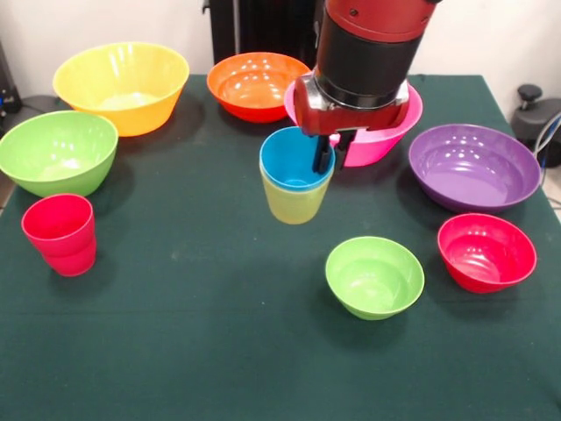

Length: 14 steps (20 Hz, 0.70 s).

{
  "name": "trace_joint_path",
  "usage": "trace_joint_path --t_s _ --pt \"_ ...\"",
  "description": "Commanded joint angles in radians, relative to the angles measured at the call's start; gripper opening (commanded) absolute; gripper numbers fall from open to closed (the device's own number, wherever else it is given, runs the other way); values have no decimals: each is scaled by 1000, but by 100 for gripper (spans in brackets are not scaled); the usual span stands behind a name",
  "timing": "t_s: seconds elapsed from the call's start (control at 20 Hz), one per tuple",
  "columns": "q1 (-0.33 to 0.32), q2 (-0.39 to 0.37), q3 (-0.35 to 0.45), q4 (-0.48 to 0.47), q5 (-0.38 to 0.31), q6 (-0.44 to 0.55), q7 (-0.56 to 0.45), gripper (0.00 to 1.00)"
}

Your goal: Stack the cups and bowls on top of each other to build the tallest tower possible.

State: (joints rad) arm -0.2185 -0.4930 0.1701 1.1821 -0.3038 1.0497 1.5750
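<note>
While the gripper (326, 151) hangs over the table's (202, 351) middle, it pinches the rim of the blue cup (294, 160), one finger inside and one outside, and that cup sits nested in the pale yellow cup (294, 203) (the pair looks lifted clear of the cloth). From them, the small lime-green bowl (374, 276) lies at 4 o'clock, the small red bowl (486, 252) at 3 to 4, the red cup (61, 233) at 9. The pink bowl (390, 132) sits just behind at 1 o'clock.

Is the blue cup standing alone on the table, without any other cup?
No, the blue cup sits nested inside the pale yellow cup, with the gripper reaching into it.
</note>
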Motion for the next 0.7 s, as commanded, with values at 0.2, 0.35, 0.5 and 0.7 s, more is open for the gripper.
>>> trace_joint_path --t_s 0.2,0.35,0.5,0.7 --pt "40 53 11 -17 47 -11 179 0" --pt "41 55 10 -12 60 -35 182 0" --pt "46 73 14 -48 73 -31 186 0" --pt "50 76 13 -48 89 -64 190 0"
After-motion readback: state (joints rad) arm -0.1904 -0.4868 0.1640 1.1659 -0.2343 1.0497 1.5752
